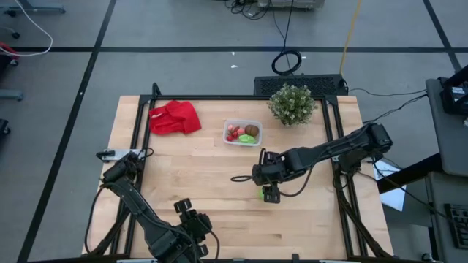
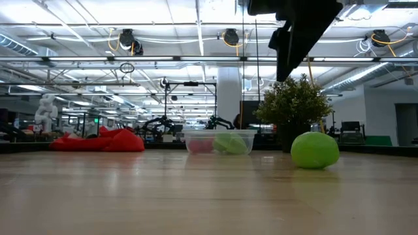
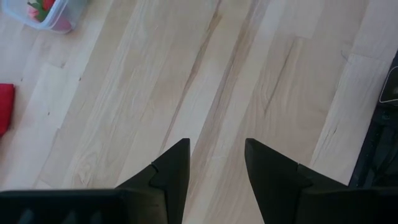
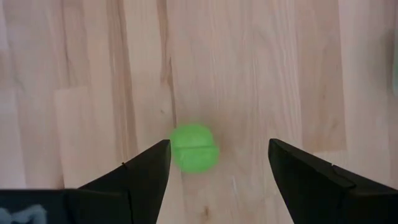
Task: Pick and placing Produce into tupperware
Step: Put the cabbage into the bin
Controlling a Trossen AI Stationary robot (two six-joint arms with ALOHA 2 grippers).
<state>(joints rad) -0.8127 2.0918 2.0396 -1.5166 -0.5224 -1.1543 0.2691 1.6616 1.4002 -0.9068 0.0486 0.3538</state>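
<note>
Right wrist view shows my right gripper (image 4: 217, 171) spread wide and empty above a green ball (image 4: 193, 147), which lies on the bench (image 1: 205, 212) between my fingers, nearer one of them, so I judge a straight drop should bracket it. It looks round, with no long axis to match. My left gripper (image 3: 216, 168) waits part open and empty at the near bench edge, well apart. The clear tub (image 1: 242, 132) sits farther back near the plant (image 1: 292, 104), already holding red, brown and green pieces. Overhead, my gripper covers most of the ball.

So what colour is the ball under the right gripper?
Bright green ball, clearest in the right wrist view.
</note>
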